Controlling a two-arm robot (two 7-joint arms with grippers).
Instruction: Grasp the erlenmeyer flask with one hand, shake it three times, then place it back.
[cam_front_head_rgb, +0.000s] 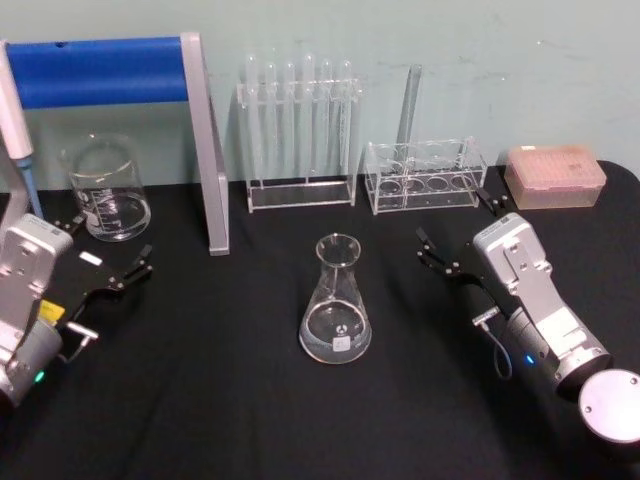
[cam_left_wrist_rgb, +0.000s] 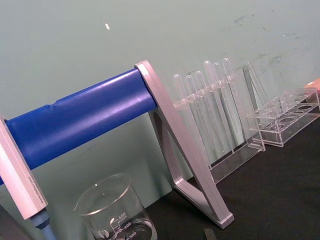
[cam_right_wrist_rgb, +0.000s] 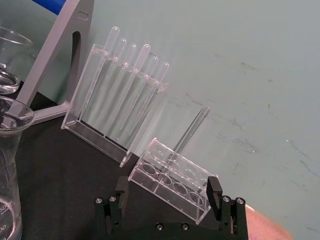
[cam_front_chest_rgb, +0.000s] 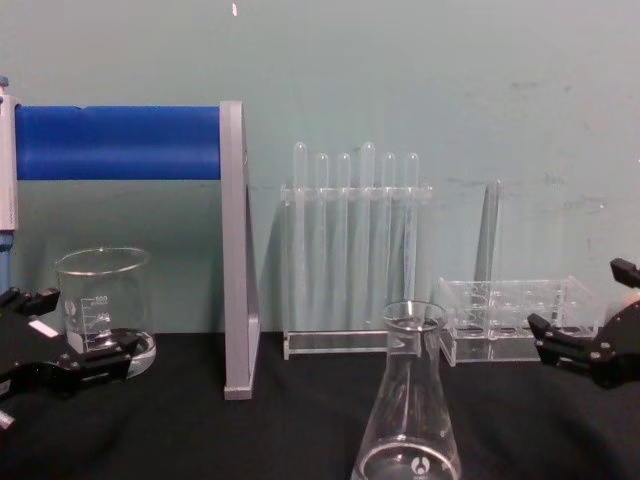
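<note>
Standing upright mid-table, flask (cam_front_head_rgb: 335, 305) points its neck straight up, ungrasped. Left gripper (cam_front_head_rgb: 108, 255) and right gripper (cam_front_head_rgb: 455, 232) flank it, fingers wide.

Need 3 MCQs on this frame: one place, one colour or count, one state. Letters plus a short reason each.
1. Where does the erlenmeyer flask stand?
A. on the black table, between the two grippers
B. inside the tall test tube rack
C. in the left gripper

2. What colour is the roll on the grey stand?
A. red
B. blue
C. yellow

3. What state is the right gripper in?
A. shut on the flask
B. open, holding nothing
C. shut on a test tube

Answers:
1 A: the flask sits upright on the black table, with the left gripper to one side and the right gripper to the other.
2 B: the roll is blue.
3 B: its jaws stand apart, clear of the flask.
</note>
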